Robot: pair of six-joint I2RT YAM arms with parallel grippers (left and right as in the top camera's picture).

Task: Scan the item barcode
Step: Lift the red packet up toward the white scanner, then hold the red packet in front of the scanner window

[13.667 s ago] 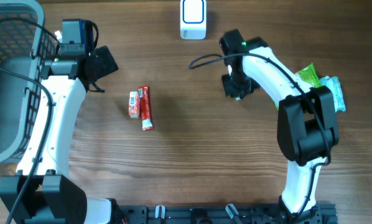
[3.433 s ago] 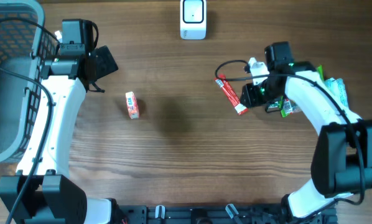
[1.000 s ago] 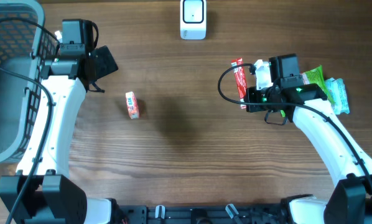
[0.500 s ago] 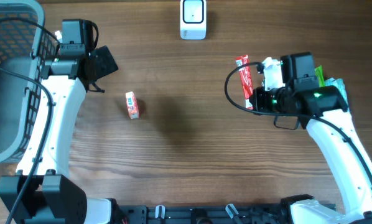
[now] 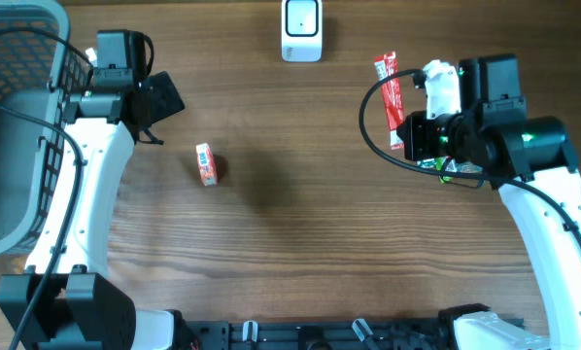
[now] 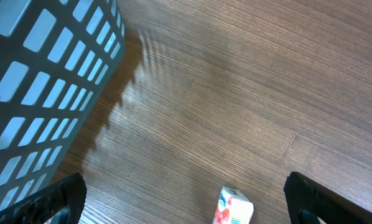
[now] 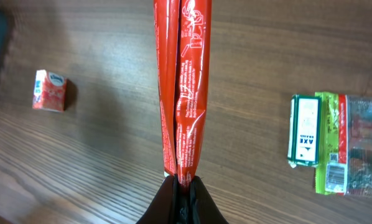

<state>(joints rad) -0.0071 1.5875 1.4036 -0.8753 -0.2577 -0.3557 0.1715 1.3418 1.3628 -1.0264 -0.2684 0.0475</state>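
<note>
Right wrist view: right gripper [image 7: 180,183] clamped on red packet [image 7: 181,81] jutting beyond its tips.

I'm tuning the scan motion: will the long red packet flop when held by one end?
Probably not much: the red packet extends straight from the shut right gripper, with no droop. Likely light, since a pinch at its end carries it. Its glossy wrapper might slip.
</note>
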